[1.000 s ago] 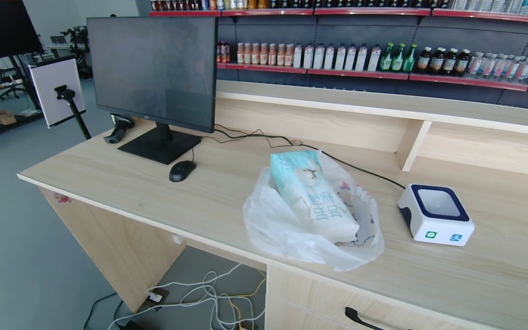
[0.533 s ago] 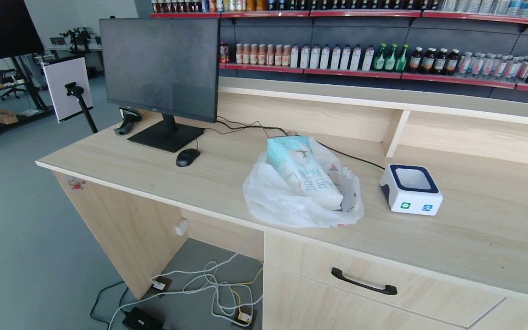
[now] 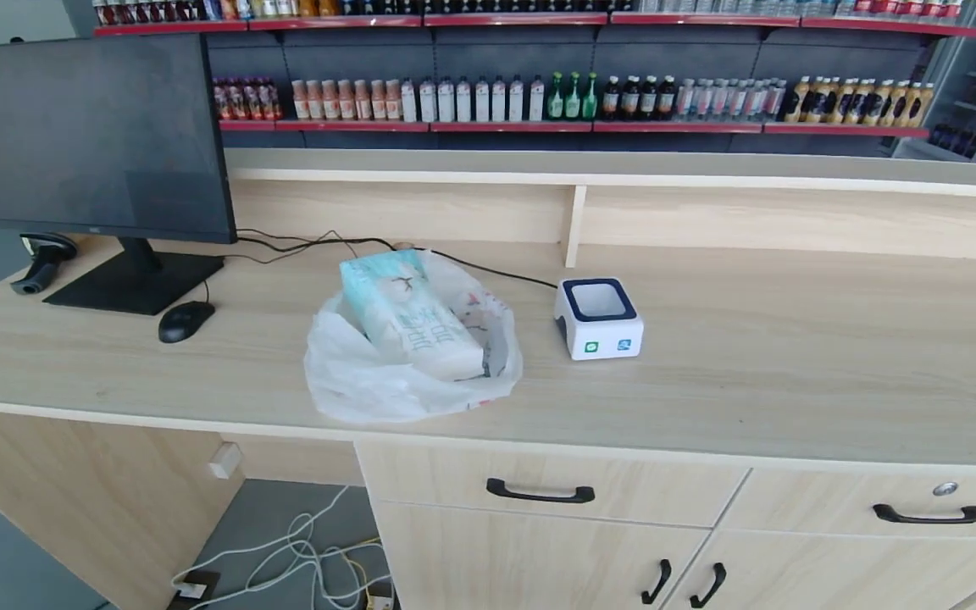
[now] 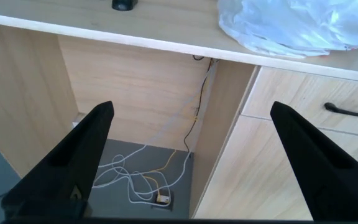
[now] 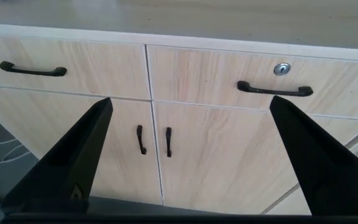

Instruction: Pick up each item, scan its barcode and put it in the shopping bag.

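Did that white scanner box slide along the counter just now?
No. The scanner box keeps its place right of the shopping bag; only the camera shifted.

Large unreadable characters on the tissue pack (image 3: 410,318); green and blue icons on the scanner (image 3: 599,326).

A white shopping bag (image 3: 369,390) sits on the wooden counter (image 3: 793,373), near its front edge. A blue and white soft pack (image 3: 407,318) lies inside it and sticks out of the open top. Just to the right of the bag stands a small white scanner (image 3: 598,318) with a dark rim. To the left are a black mouse (image 3: 185,321), a big dark screen (image 3: 90,135) and a hand scanner (image 3: 43,258). Bottles (image 3: 539,97) fill the red shelves behind.
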